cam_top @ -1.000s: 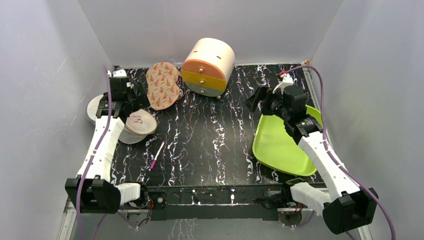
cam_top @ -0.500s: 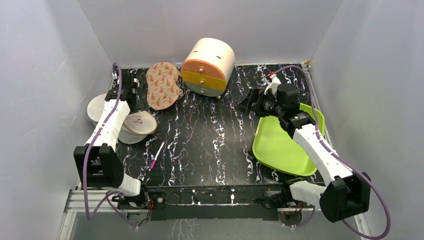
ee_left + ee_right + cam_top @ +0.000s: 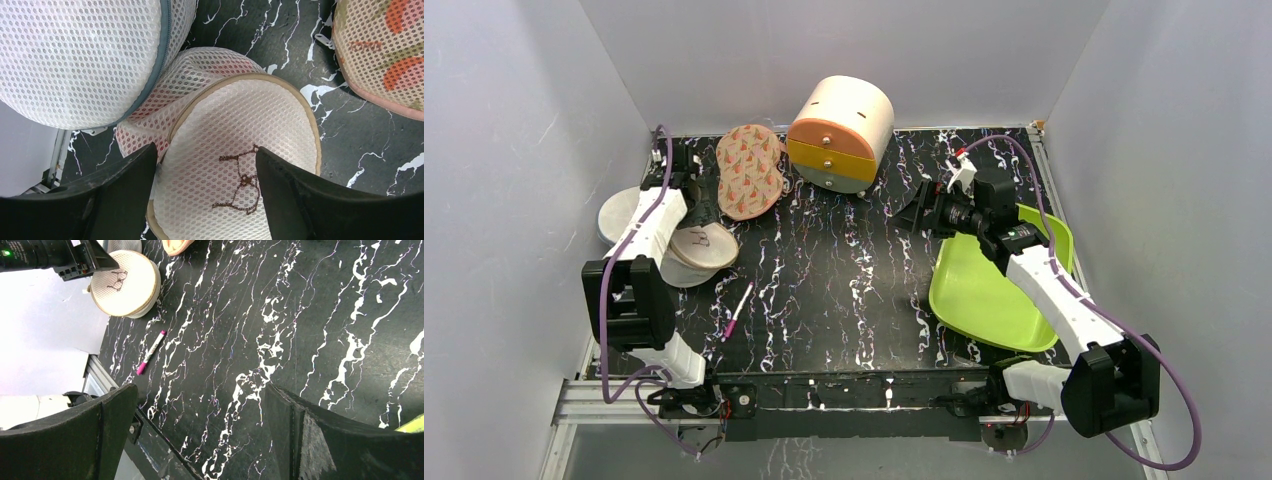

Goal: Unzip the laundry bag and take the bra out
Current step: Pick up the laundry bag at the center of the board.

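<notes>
Laundry bag (image 3: 235, 135): brown stitching unreadable. Left gripper (image 3: 205, 155) above it, jaws wide. Right gripper (image 3: 200, 390) well right of bag, jaws wide.

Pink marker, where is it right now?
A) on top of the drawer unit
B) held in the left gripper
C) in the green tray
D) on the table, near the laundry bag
D: the pink marker lies flat on the black marbled table, a little nearer the arm bases than the laundry bag and not touching it.
</notes>
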Tool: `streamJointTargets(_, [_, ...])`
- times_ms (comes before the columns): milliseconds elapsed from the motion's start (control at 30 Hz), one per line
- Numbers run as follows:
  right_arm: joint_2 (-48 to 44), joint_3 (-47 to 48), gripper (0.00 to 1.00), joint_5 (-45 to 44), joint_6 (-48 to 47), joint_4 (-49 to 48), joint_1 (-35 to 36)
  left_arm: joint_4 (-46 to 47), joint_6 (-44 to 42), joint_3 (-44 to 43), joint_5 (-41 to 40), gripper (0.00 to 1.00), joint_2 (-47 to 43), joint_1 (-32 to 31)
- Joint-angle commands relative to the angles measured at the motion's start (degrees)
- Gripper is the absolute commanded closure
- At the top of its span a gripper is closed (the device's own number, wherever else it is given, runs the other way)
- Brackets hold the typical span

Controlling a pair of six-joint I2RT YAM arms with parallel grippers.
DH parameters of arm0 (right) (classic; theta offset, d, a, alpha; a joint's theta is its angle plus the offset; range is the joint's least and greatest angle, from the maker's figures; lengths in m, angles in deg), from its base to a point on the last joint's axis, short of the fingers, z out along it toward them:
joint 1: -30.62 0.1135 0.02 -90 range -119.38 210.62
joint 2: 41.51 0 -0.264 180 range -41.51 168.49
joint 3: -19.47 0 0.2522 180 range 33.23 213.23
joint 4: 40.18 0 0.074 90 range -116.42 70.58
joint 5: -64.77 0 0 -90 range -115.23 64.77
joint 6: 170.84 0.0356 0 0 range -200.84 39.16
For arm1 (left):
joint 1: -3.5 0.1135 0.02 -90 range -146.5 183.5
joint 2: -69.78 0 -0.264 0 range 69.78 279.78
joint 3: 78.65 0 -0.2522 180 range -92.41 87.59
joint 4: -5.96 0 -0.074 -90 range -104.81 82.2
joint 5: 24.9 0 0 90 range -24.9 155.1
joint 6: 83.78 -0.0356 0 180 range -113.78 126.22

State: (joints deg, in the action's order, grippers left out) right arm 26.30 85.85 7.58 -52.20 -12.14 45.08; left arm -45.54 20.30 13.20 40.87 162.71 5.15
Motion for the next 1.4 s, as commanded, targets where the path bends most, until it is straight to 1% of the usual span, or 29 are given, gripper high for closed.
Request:
streamJointTargets(0, [-0.2, -0.7, 0.02, 1.2, 0.6, -4.7, 0.0, 1.4, 0.0, 0.2, 1.2, 0.31, -2.4, 0.5])
streamJointTargets(33, [-0.1, -0.9, 0.02, 1.3, 0.7, -4.9, 0.0, 1.4, 0.2, 0.5, 1.2, 0.28, -2.3, 0.5])
streamJointTargets(100, [0.2, -0.9, 0.02, 1.4, 0.8, -5.3, 0.1, 1.5, 0.4, 0.9, 0.8, 0.14, -2.0, 0.5])
streamJointTargets(167, [0.7, -1.0, 0.02, 1.6, 0.9, -5.5, 0.1, 1.6, 0.6, 1.1, 1.0, 0.13, -1.3, 0.5])
streamJointTargets(200, [0.9, -0.9, 0.02, 1.8, 0.9, -5.6, 0.2, 1.4, 0.9, 1.0, 1.4, 0.14, -1.0, 0.5])
streamJointTargets(333, [1.7, -0.7, 0.02, 1.8, 0.9, -5.8, 0.3, 1.7, 2.5, 1.7, 4.3, 0.32, -1.1, 0.5])
streamJointTargets(533, [2.7, 1.2, 0.02, 2.1, 0.9, -3.3, 0.5, 3.2, 2.5, 4.5, 7.4, 0.54, -7.3, 0.5])
streamJointTargets(600, [2.8, 1.5, 0.02, 2.1, 1.2, -3.0, 0.9, 3.5, 2.5, 5.2, 8.0, 0.62, -9.3, 0.5])
streamJointTargets(633, [2.8, 1.5, 0.02, 2.1, 1.5, -2.8, 1.2, 3.6, 2.4, 5.4, 8.5, 0.69, -10.2, 0.5])
streamJointTargets(667, [3.0, 1.6, 0.02, 2.1, 2.2, -2.6, 1.4, 3.6, 2.1, 5.3, 9.0, 0.74, -11.0, 0.5])
streamJointTargets(800, [4.2, 3.8, 0.02, 2.9, 3.7, -0.9, 3.3, 1.5, 1.8, 2.6, 9.2, 0.87, -12.7, 0.5])
streamJointTargets(967, [4.9, 5.3, 0.02, 1.2, 3.5, 0.9, 7.0, -0.1, 2.6, -1.5, 11.2, 0.93, -14.3, 0.5])
streamJointTargets(1067, [6.0, 4.4, 0.02, 1.0, 3.4, 0.3, 8.4, -0.8, 5.2, -4.0, 15.4, 0.99, -16.7, 0.5])
streamJointTargets(1133, [6.4, 2.6, 0.02, 1.4, 3.1, -2.1, 9.5, 0.1, 8.1, -4.5, 20.4, 1.00, -18.0, 0.5])
streamJointTargets(1233, [7.4, 0.4, 0.02, 1.4, 4.7, -6.5, 11.7, 3.3, 13.0, -3.7, 29.9, 1.00, -20.0, 0.5])
streamJointTargets(1367, [9.3, 2.5, 0.02, 1.0, 5.7, -8.3, 15.9, 9.0, 20.3, -2.0, 38.5, 1.00, -22.7, 0.5])
